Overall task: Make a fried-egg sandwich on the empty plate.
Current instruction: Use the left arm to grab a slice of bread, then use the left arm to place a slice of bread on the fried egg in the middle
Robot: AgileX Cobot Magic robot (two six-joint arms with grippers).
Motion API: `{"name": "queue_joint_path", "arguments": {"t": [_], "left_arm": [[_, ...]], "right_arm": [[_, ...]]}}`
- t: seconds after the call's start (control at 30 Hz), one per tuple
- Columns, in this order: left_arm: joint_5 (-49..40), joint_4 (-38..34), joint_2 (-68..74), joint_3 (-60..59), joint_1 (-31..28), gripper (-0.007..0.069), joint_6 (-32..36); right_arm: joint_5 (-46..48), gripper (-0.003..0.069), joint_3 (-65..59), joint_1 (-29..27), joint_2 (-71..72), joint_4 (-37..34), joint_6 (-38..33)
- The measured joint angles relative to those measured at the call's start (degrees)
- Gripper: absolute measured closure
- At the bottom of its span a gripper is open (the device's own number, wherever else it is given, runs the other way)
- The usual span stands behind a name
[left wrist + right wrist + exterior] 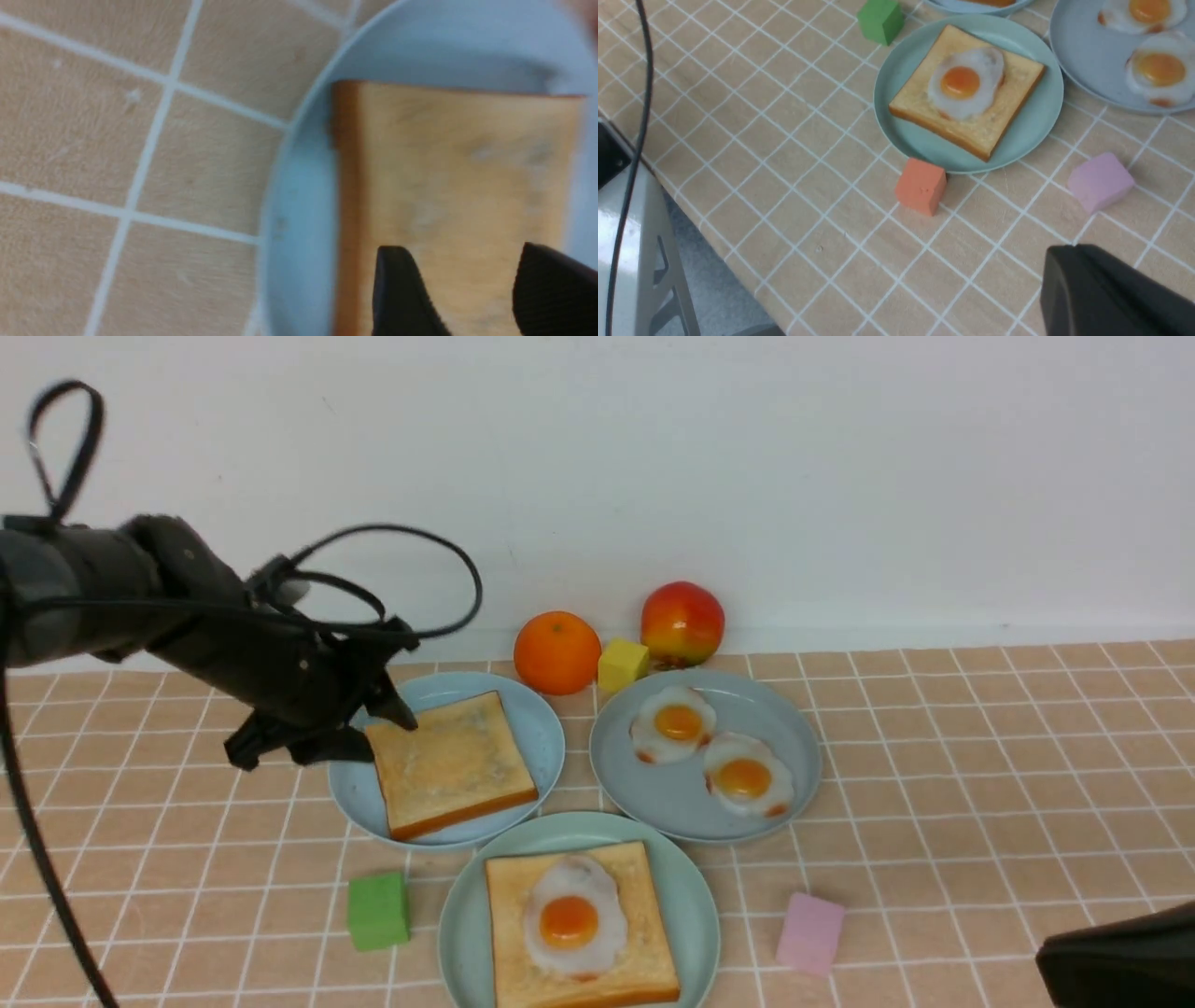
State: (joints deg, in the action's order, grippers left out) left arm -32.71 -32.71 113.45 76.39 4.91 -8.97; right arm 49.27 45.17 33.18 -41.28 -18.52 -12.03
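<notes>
My left end effector [385,735] stands open, fingers [402,294] spread above the golden square toast slice [453,765] on the round sky-blue plate [543,735]. Ahead of my closed right end effector [1111,289], the mint-green plate [1036,116] carries egg-topped toast [1008,107].

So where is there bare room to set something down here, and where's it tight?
Widest bare tiles: right of the egg plate and pink cube. Also left of the green cube. Crowded: the toast plate, egg plate and mint plate nearly touch mid-table; orange, yellow cube and apple fill the strip behind them; a red cube sits at the mint plate's rim.
</notes>
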Motion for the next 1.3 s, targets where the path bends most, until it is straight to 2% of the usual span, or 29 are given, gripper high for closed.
{"name": "queue_joint_path", "arguments": {"t": [0.2,0.33,0.4,0.43,0.47,0.5,0.57,0.63,0.8,0.93,1.03,1.2,1.3], "left_arm": [[-0.55,-1.10,4.18,0.53,0.00,0.0274,0.66],[-0.76,-1.94,4.66,0.81,-0.05,0.0310,1.41],[-1.18,-2.14,4.73,0.81,-0.05,0.0384,2.11],[-1.24,-2.14,4.73,0.81,-0.05,0.0398,2.11],[-1.63,-2.14,4.58,0.81,-0.09,0.0464,2.25],[-1.69,-2.14,4.51,0.81,-0.09,0.0472,2.25],[-3.14,-1.72,3.09,0.64,-0.11,0.0570,2.25],[-3.83,-1.54,1.31,0.37,-0.17,0.0609,2.25],[-6.33,-1.35,-8.69,0.17,-0.05,0.0615,4.42],[-10.04,-1.29,-15.75,0.17,1.49,0.0615,8.62],[-11.99,-1.29,-19.45,-1.13,5.15,0.0615,12.69],[-11.56,-2.23,-20.29,-5.89,11.07,0.0615,14.09],[-6.39,-4.34,-19.56,-12.29,15.51,0.0615,14.22]], "right_arm": [[-0.42,0.0671,0.00,0.00,0.00,-0.22,0.00],[-0.49,0.0670,0.00,0.00,0.00,-0.62,0.00],[-0.54,0.0668,0.00,0.00,0.00,-0.99,0.00],[-0.54,0.0668,0.00,0.00,0.00,-1.13,0.00],[-0.54,0.0667,0.00,0.00,0.00,-1.52,0.05],[-0.54,0.0666,0.00,0.00,0.00,-1.52,0.05],[-0.54,0.0664,0.00,0.00,0.00,-2.11,0.05],[-0.54,0.0662,0.00,0.00,0.00,-2.29,0.05],[-0.54,0.0659,0.00,0.00,0.00,-2.57,0.05],[-0.60,0.0657,0.00,0.00,0.05,-2.73,0.10],[-0.77,0.0655,0.00,0.00,0.05,-2.73,0.10],[-0.83,0.0652,0.00,0.00,0.05,-2.73,0.10],[-0.92,0.0648,0.00,0.00,0.06,-2.73,0.10]]}}
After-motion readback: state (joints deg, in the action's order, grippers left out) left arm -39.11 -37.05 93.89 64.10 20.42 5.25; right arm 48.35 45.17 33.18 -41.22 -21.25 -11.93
